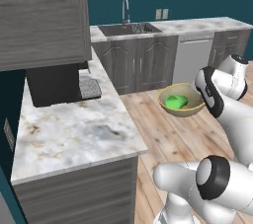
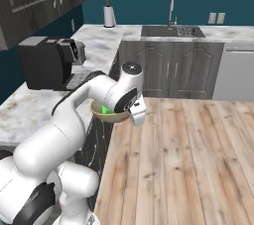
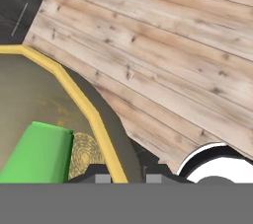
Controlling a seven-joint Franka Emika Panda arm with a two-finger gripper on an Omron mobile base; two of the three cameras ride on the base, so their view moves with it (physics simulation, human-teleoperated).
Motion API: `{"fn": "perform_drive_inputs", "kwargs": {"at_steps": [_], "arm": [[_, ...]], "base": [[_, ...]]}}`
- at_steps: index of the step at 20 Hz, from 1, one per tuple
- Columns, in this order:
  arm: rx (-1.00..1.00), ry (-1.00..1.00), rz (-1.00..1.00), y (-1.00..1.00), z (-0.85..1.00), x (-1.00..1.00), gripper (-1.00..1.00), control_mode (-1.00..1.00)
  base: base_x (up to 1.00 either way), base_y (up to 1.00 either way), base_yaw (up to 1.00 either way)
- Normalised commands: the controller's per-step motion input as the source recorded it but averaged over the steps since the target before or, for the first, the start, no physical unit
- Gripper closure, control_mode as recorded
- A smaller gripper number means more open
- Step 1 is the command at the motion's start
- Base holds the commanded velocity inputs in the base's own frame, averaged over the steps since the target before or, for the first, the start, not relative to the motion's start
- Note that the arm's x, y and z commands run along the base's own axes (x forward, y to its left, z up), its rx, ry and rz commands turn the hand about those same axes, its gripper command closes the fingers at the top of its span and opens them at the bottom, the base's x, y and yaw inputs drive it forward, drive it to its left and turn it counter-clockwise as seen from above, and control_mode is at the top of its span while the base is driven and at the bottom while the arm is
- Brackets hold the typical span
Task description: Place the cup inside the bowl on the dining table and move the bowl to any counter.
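Tabletop w/ the marble top sits off to the side of my end effector, lower than what I'm carrying, nothing of the task on it yet. That's the counter I judge I'm headed for; wooden floor directly under my load, so the carry is mid-air, not set down.

Bowl next: it's up off any surface, hanging right at my end effector, rim pinched between my nearly closed fingertips. Grip on the rim reads clearly from the hand cam, yellow edge running straight into the tips.

Cup is lying on its side inside the bowl, just beside my fingertips. So step one's done, cup's in. Step two is half there: bowl lifted, still needs to land on the tabletop, then release.

Views differ. Left base cam gives the bowl's open mouth and the green cup plainly, plus the gap over to the tabletop edge. Right base cam has my own arm across most of the bowl, only a sliver of green showing, but shows the bowl close alongside the cabinet face. Hand cam alone shows the pinch.
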Motion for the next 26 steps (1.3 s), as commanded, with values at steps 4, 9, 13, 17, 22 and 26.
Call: {"fn": "perform_drive_inputs", "kwargs": {"at_steps": [4, 9, 13, 17, 22, 26], "arm": [[0.00, 0.00, 0.00, 0.00, 0.00, 0.00, 1.00, 1.00], [0.00, 0.00, 0.00, 0.00, 0.00, 0.00, 1.00, 1.00], [0.00, 0.00, 0.00, 0.00, 0.00, 0.00, 1.00, 1.00], [0.00, 0.00, 0.00, 0.00, 0.00, 0.00, 1.00, 1.00], [0.00, 0.00, 0.00, 0.00, 0.00, 0.00, 1.00, -1.00], [0.00, 0.00, 0.00, 0.00, 0.00, 0.00, 1.00, -1.00]], "base": [[-0.02, 0.00, 0.01], [0.00, 0.00, 0.00], [0.00, 0.00, 0.00], [0.00, 0.00, 0.00], [0.00, 0.00, 0.00], [0.00, 0.00, 0.00]]}}
